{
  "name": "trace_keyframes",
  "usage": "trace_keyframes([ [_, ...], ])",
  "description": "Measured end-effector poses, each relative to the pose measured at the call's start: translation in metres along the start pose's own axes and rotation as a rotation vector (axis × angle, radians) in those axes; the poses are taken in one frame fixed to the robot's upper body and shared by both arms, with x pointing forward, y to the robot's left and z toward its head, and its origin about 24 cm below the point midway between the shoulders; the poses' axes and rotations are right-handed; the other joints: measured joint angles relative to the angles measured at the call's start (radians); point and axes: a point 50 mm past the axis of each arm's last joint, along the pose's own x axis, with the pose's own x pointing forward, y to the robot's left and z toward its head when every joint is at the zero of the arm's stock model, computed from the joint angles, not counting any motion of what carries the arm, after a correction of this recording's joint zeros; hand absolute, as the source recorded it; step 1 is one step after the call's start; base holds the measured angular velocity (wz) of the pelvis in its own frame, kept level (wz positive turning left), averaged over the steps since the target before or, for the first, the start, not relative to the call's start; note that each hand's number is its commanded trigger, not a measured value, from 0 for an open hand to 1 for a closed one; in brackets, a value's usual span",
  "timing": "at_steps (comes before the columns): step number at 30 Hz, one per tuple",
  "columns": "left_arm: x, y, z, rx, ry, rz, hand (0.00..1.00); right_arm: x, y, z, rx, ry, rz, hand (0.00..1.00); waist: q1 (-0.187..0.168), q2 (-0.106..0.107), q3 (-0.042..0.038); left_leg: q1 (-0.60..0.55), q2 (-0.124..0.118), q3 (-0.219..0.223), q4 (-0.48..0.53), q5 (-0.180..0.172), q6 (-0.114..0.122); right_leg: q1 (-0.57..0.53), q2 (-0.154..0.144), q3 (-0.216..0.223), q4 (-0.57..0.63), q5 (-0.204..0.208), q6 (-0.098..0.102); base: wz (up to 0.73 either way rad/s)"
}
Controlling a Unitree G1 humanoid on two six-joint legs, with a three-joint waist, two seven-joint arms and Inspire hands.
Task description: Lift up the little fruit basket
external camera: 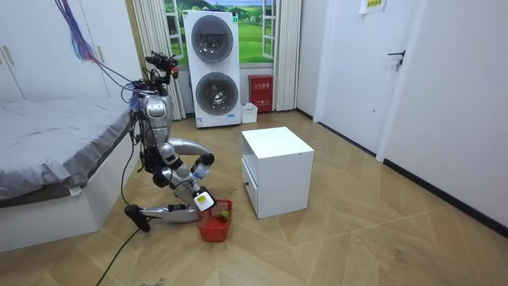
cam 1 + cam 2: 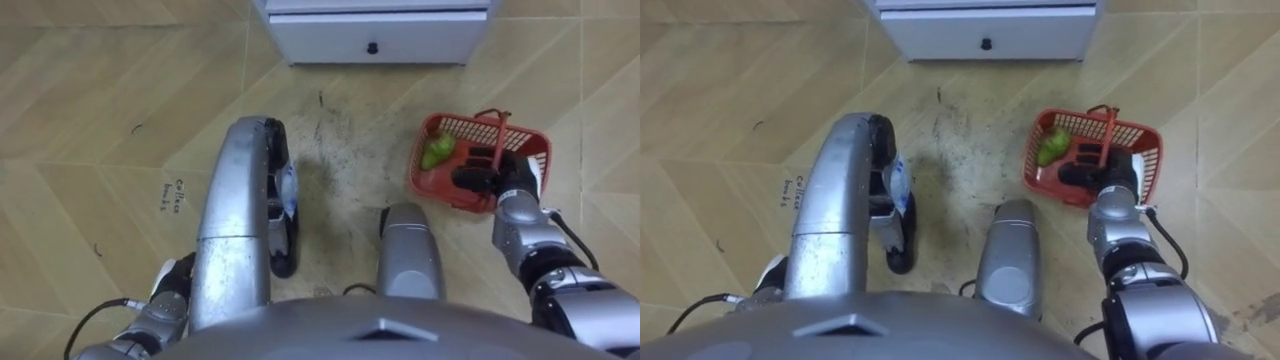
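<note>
- The fruit basket [image 2: 527, 141], red with a mesh wall, sits on the wooden floor [image 2: 90, 100] ahead of the robot and to its right, near the white cabinet [image 2: 420, 40]
- A green fruit [image 2: 435, 152] lies in the basket's left end
- The right hand [image 2: 490, 182] is over the basket's near side, at the foot of the upright red handle [image 2: 497, 135]; I cannot tell whether it is grasping the handle or merely touching it
- The left hand [image 2: 175, 278] hangs low at the robot's left side, close to the floor; whether it is clenched or released cannot be told
- In the room view the robot kneels between the bed [image 1: 55, 135] and the cabinet, bent toward the basket
</note>
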Motion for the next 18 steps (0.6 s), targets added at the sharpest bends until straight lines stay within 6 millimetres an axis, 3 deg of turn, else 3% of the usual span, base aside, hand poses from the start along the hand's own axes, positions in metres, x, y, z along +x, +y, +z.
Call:
trace_keyframes([
  [18, 0.0003, 0.0000, -0.0002, -0.018, 0.010, -0.026, 0.00, 0.0008, 0.0036, 0.0003, -0.004, 0.022, 0.032, 1.00, 0.001, -0.002, 0.0005, -0.003, -0.001, -0.019, 0.015, 0.000, 0.000, 0.008, 0.016, -0.008, 0.003, -0.001, 0.001, 0.00],
])
